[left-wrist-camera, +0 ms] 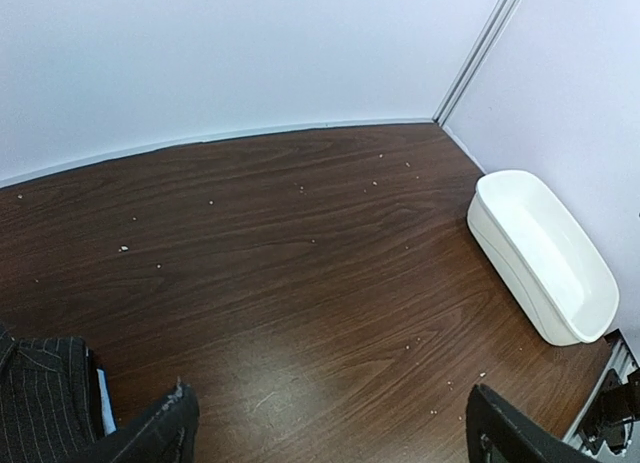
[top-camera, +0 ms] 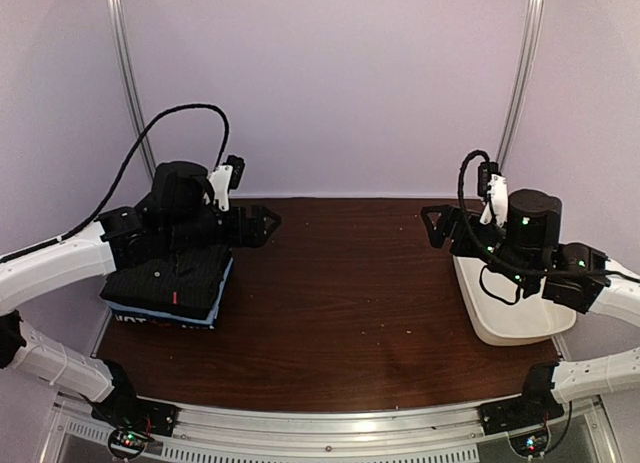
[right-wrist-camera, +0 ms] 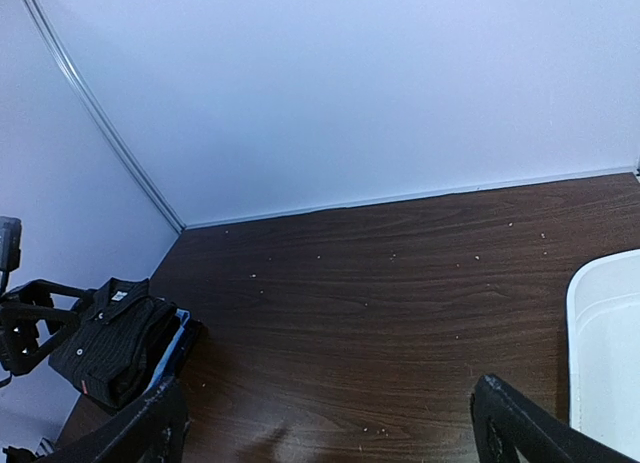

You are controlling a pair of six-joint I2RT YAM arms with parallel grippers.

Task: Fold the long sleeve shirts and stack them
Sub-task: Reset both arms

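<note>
The long sleeve shirts (top-camera: pixel 170 283) lie folded in one stack at the table's left edge. The charcoal pinstriped one is on top, with a light blue layer and a black one under it. My left gripper (top-camera: pixel 268 224) hovers just right of the stack's far corner, pointing toward the table's middle, open and holding nothing. The left wrist view shows the pinstriped shirt (left-wrist-camera: pixel 40 403) at the lower left and bare wood between the fingertips of the left gripper (left-wrist-camera: pixel 335 433). My right gripper (top-camera: pixel 430 226) hangs open over the right side. The stack (right-wrist-camera: pixel 115 343) shows far left in its view, where the right gripper (right-wrist-camera: pixel 330 423) holds nothing.
A white plastic tub (top-camera: pixel 510 323) sits at the right edge under the right arm; it also shows as the tub (left-wrist-camera: pixel 545 258) and the tub (right-wrist-camera: pixel 605 353). Pale walls close the back and sides. Dark wood table (top-camera: pixel 350 303) carries small pale specks.
</note>
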